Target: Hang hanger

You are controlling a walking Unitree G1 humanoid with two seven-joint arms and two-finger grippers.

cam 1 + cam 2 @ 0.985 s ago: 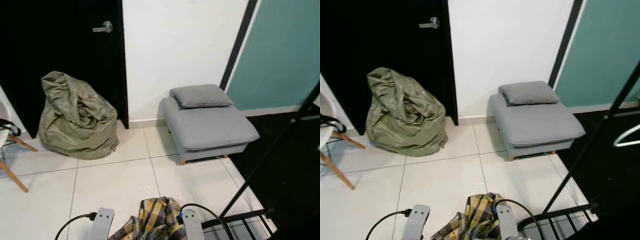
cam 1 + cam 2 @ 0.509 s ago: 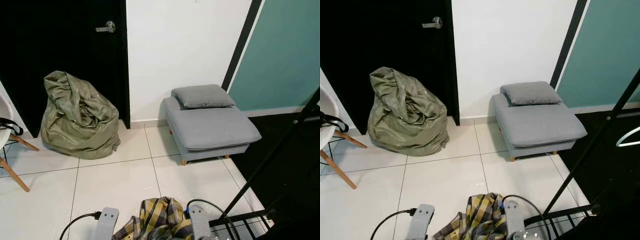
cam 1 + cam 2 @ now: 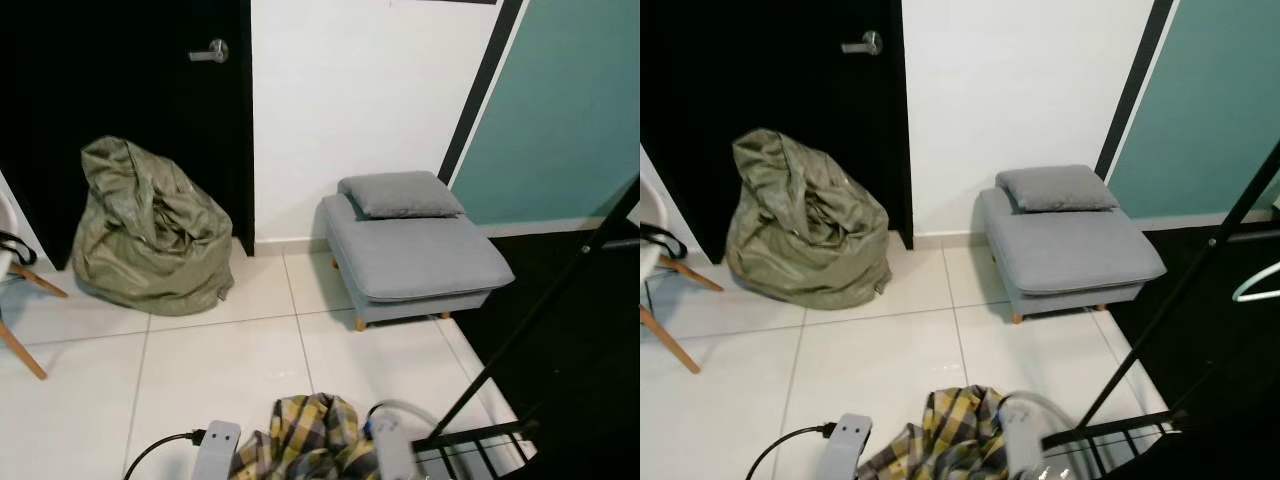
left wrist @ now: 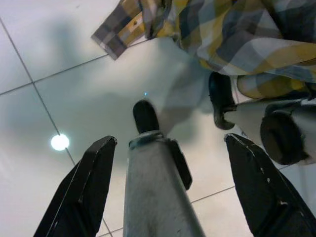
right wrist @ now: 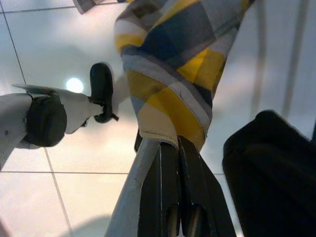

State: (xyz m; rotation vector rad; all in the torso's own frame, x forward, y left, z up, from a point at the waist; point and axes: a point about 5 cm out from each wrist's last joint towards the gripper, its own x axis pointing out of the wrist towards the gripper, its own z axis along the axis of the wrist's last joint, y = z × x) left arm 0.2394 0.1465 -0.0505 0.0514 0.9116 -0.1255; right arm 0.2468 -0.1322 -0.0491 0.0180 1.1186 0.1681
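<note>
The right gripper (image 5: pixel 178 148) pinches the yellow plaid shirt (image 5: pixel 170 64) low before the robot; any hanger inside is hidden. The left gripper (image 4: pixel 170 148) is spread, empty. A black clothes rack (image 3: pixel 1200 270), partly cut off, stands right.

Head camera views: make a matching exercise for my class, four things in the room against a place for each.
Things:
1. olive bag
2. grey cushion
3. plaid shirt
4. white hanger

Places:
A. on the grey footstool
B. between the robot's two arms
C. at the foot of the black door
D. at the right edge, past the black rack pole

Pairs: 1-C, 2-A, 3-B, 4-D
</note>
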